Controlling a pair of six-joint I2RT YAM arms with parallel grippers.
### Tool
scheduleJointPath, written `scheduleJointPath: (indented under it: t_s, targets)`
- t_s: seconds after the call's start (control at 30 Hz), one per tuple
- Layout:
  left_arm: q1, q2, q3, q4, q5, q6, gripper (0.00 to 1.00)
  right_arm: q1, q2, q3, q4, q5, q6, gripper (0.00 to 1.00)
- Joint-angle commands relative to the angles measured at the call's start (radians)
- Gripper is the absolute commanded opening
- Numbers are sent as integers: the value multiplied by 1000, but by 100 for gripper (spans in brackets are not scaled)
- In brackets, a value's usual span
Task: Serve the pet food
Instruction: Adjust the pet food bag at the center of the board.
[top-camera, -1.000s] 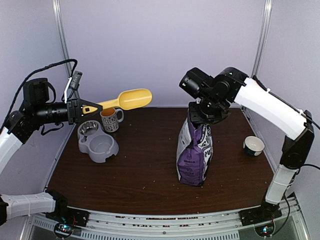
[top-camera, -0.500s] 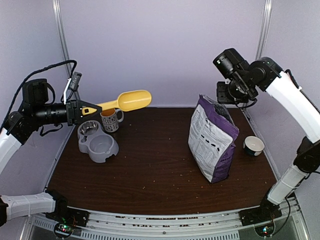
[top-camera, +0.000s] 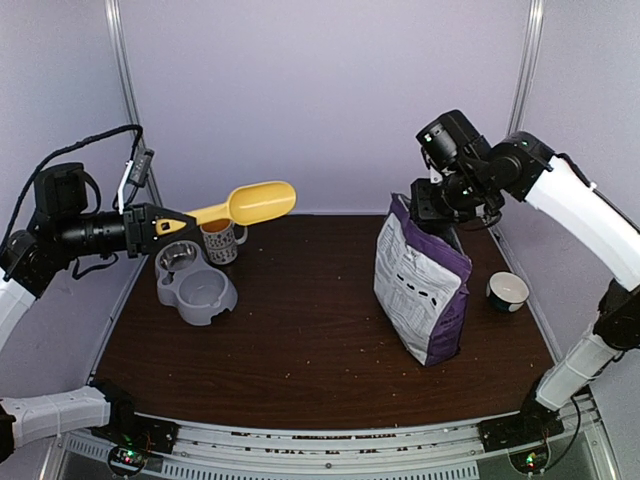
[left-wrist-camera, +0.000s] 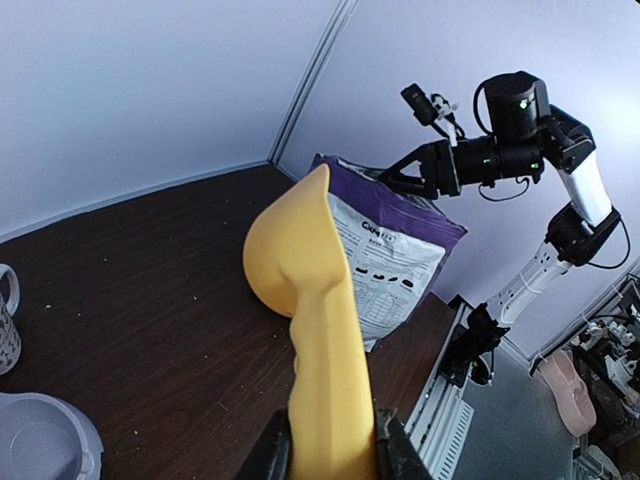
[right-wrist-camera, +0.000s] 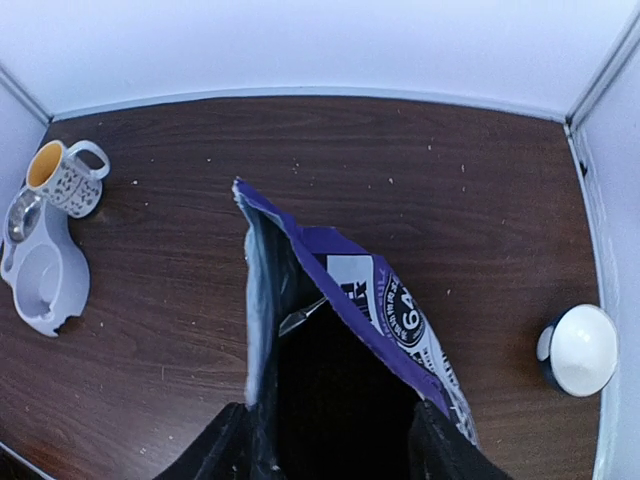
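Observation:
The pet food bag (top-camera: 420, 285), purple and white, stands open-topped right of the table's middle. It leans a little. Its mouth (right-wrist-camera: 345, 270) gapes dark, and the kibble inside is hidden. My right gripper (top-camera: 432, 210) hovers right at that mouth, open, with the fingers (right-wrist-camera: 225, 440) spread on either side of the bag's opening. At the left, my left gripper (top-camera: 170, 222) is shut on the handle of the yellow scoop (top-camera: 262, 203). The scoop is held high above the table, bowl pointing toward the bag (left-wrist-camera: 390, 260). In the left wrist view the scoop (left-wrist-camera: 300, 260) fills the centre.
A grey double pet bowl (top-camera: 195, 285) sits at the left, below the scoop. A patterned mug (top-camera: 222, 240) stands behind it. A small white bowl (top-camera: 508, 291) rests near the right edge. Crumbs dot the dark wooden tabletop (top-camera: 300, 350).
The bag was carried from the middle to the right and turned. My right gripper let go and lifted away, then came back to its mouth with jaws apart. The scoop drifted slightly left.

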Motion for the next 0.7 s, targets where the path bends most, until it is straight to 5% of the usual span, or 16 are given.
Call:
scheduleJointPath:
  t_s: [0.0, 0.17, 0.27, 0.4, 0.67]
  targets:
    - [6, -26, -28, 29, -29, -12, 20, -8, -127, -7, -31, -2, -35, 61]
    - [6, -35, -38, 31, -45, -27, 22, -32, -150, -22, -73, -97, -78, 69]
    - [7, -46, -38, 31, -48, -37, 22, -33, -167, -46, -78, -145, -92, 65]
    - [6, -66, -43, 30, -62, -50, 22, -73, -222, -114, -52, -200, -78, 1]
    - [6, -100, -42, 30, -81, -79, 22, -117, -192, -121, -102, -324, -116, 9]
